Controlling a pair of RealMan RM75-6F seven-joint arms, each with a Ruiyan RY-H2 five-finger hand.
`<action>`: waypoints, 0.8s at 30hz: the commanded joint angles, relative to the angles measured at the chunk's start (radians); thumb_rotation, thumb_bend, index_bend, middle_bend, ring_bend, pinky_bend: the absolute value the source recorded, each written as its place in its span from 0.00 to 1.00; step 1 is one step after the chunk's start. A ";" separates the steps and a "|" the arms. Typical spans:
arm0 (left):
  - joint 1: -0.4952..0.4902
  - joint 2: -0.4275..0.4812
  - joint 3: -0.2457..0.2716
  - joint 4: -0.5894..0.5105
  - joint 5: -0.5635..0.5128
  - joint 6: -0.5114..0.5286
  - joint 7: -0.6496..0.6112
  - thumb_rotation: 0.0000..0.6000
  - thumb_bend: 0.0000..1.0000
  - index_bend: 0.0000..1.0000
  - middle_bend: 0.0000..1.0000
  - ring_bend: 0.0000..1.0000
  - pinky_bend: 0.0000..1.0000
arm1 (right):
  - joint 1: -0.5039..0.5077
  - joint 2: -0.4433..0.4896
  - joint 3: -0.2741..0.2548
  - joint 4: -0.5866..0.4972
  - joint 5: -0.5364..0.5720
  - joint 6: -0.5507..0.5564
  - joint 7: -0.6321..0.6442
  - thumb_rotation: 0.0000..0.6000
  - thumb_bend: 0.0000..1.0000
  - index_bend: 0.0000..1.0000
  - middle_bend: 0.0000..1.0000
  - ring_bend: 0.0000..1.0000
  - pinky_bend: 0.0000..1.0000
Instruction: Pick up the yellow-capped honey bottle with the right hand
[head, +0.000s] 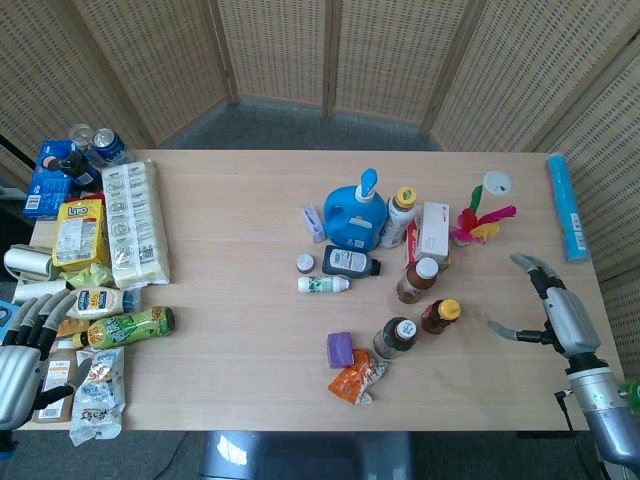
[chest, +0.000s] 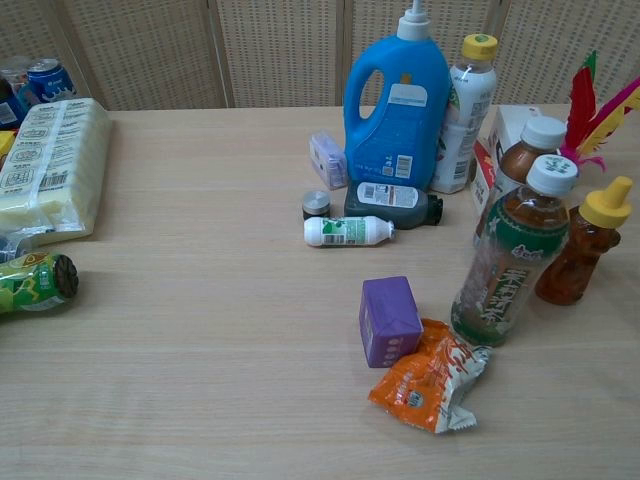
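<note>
The yellow-capped honey bottle (head: 440, 316) (chest: 585, 253) stands upright right of centre, amber with a yellow cone cap. It is just right of a green-labelled tea bottle (head: 396, 337) (chest: 513, 262). My right hand (head: 553, 306) hovers open at the table's right edge, well to the right of the honey bottle, thumb and fingers spread, holding nothing. My left hand (head: 24, 352) sits at the far left edge over the snack packets, fingers extended and empty. The chest view shows neither hand.
Behind the honey bottle stand a brown white-capped bottle (head: 418, 280), a white box (head: 433, 232), a blue detergent jug (head: 353, 214) and a feather shuttlecock (head: 480, 222). A purple box (head: 341, 349) and an orange packet (head: 359, 380) lie in front. Snacks crowd the left side.
</note>
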 joint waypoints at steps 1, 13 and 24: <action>-0.001 -0.001 -0.001 -0.001 0.000 -0.002 0.001 1.00 0.38 0.00 0.00 0.00 0.00 | 0.001 0.000 0.001 0.000 0.001 0.000 0.001 0.76 0.11 0.00 0.10 0.00 0.00; 0.012 0.007 0.005 -0.002 0.017 0.020 -0.001 1.00 0.38 0.00 0.00 0.00 0.00 | 0.006 -0.012 -0.007 0.026 -0.013 -0.016 0.053 0.76 0.10 0.00 0.10 0.00 0.00; -0.001 0.000 -0.002 -0.001 0.007 -0.004 0.002 1.00 0.38 0.00 0.00 0.00 0.00 | 0.030 -0.062 -0.022 0.097 -0.003 -0.078 0.062 0.75 0.10 0.00 0.10 0.00 0.00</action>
